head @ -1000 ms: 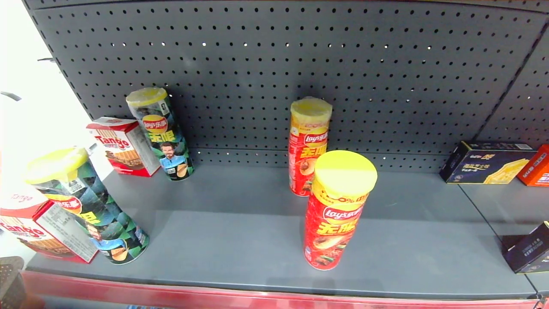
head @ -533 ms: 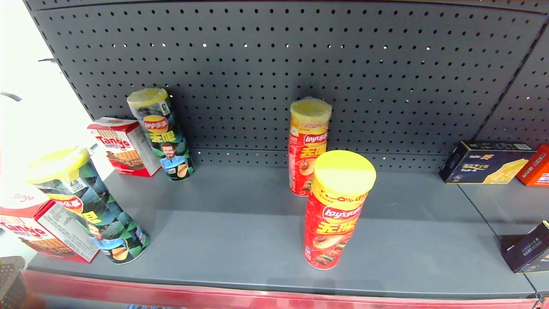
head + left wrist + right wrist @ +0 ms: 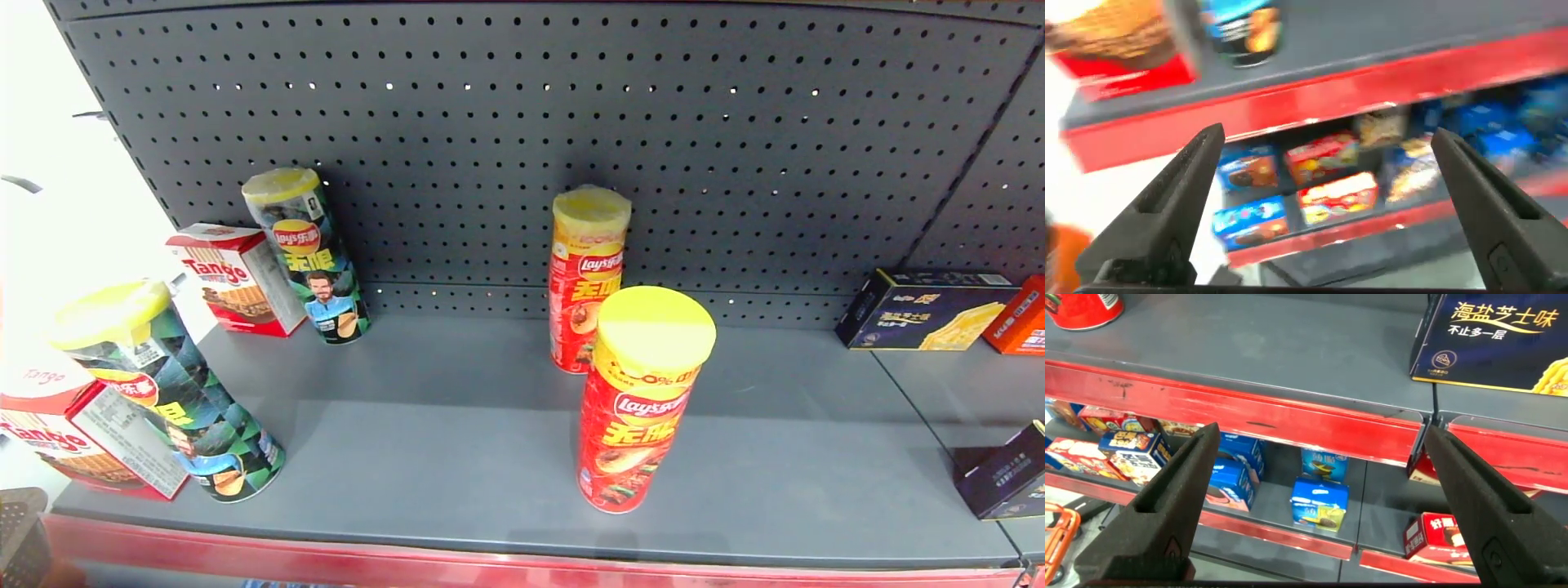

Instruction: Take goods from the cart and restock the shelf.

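On the grey shelf (image 3: 457, 457) two red chip cans with yellow lids stand upright, one at the front (image 3: 641, 400) and one behind it (image 3: 588, 278). Two green-black cans (image 3: 306, 253) (image 3: 167, 392) and two red-white wafer boxes (image 3: 237, 278) (image 3: 73, 433) stand at the left. My left gripper (image 3: 1327, 139) is open and holds nothing, below the shelf's red front lip (image 3: 1315, 86), under a green-black can (image 3: 1241, 33) and a wafer box (image 3: 1127, 41). My right gripper (image 3: 1323, 433) is open and holds nothing, in front of the red lip (image 3: 1249, 404), between a red can's base (image 3: 1086, 309) and a dark blue box (image 3: 1490, 339).
Dark blue boxes (image 3: 927, 310) (image 3: 1000, 482) and an orange box (image 3: 1020, 327) sit at the shelf's right. A perforated grey back panel (image 3: 531, 122) closes the rear. The lower shelf holds blue packets (image 3: 1319, 502) and snack packs (image 3: 1331, 175). Bare shelf lies between the can groups.
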You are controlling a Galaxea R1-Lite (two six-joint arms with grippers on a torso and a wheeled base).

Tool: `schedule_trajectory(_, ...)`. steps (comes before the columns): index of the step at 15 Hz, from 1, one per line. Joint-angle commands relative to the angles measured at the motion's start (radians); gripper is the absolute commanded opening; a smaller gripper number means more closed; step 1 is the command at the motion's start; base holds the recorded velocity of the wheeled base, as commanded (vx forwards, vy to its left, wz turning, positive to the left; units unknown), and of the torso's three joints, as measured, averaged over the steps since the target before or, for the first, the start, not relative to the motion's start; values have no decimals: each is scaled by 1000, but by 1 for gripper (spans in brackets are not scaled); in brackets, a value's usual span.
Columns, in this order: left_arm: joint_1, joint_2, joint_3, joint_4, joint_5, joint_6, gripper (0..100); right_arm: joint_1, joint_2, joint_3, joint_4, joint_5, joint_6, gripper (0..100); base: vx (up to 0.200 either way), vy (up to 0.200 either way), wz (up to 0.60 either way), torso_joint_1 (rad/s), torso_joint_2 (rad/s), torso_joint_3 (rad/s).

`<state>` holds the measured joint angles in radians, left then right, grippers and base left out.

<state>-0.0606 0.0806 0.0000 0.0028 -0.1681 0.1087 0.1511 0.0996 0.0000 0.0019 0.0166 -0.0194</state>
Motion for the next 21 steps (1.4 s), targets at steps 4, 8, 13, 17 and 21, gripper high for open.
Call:
schedule_trajectory(4, 59, -81, 0, 0, 9, -20, 100, 1, 2, 0, 0, 0, -1, 100, 0, 0, 0, 0, 0, 0)
schedule_trajectory(8, 59, -81, 0, 0, 18, -20, 100, 1, 2, 0, 0, 0, -1, 100, 0, 0, 0, 0, 0, 0)
schedule_trajectory(13, 61, -81, 0, 0, 185, -95, 100, 1, 2, 0, 0, 0, -1, 100, 0, 0, 0, 0, 0, 0)
schedule_trajectory(17, 61, -81, 0, -3, 105, -95, 100, 1, 2, 0, 1, 0, -1, 100, 0, 0, 0, 0, 0, 0)
schedule_trajectory(21, 59, -81, 0, -3, 105, -95, 100, 8, 3, 0, 1, 2, -4, 100, 0, 0, 0, 0, 0, 0)
